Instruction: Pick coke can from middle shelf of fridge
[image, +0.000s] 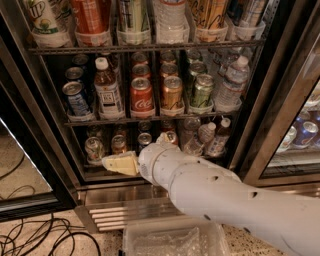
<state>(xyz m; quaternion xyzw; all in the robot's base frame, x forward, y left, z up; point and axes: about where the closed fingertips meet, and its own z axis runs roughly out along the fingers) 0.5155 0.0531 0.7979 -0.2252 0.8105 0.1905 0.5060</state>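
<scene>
well below the coke can (141, 95), the gripper (111, 163) hovers; it is open.

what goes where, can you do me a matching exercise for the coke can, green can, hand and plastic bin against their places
Things:
1. coke can
2. green can
3. hand
4. plastic bin

Places:
A. at the bottom edge of the view, below the grille
B. middle shelf, right of the orange-gold can
C. low, in front of the small cans under the middle shelf
D. middle shelf, left of the orange-gold can

Pairs: 1-D, 2-B, 3-C, 4-A
</scene>
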